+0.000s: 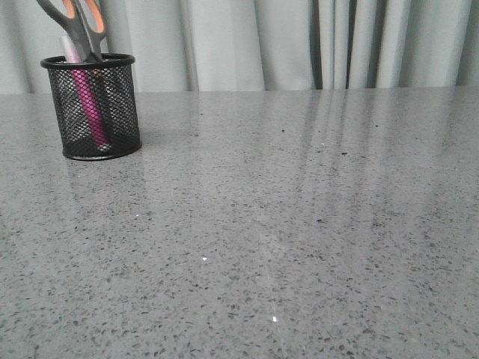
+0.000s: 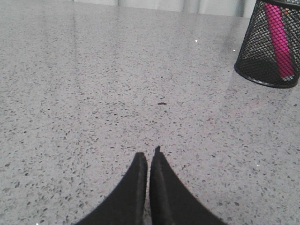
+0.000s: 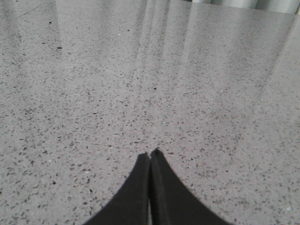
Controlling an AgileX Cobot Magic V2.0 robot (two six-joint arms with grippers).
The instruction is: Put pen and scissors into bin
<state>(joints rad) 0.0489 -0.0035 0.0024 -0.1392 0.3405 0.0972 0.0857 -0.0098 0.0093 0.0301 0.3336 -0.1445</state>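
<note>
The black mesh bin (image 1: 93, 108) stands upright at the far left of the grey speckled table. The pink pen (image 1: 90, 105) leans inside it, its pale end above the rim. The scissors (image 1: 77, 19) stand in it too, blades down, orange-lined loops sticking out at the top. In the left wrist view the bin (image 2: 269, 51) and the pen (image 2: 280, 40) show at the far edge of the picture. My left gripper (image 2: 148, 154) is shut and empty over bare table, well away from the bin. My right gripper (image 3: 151, 153) is shut and empty over bare table. Neither arm shows in the front view.
Grey-white curtains (image 1: 299, 41) hang behind the table's far edge. A small dark speck (image 2: 161, 102) lies on the table ahead of the left gripper.
</note>
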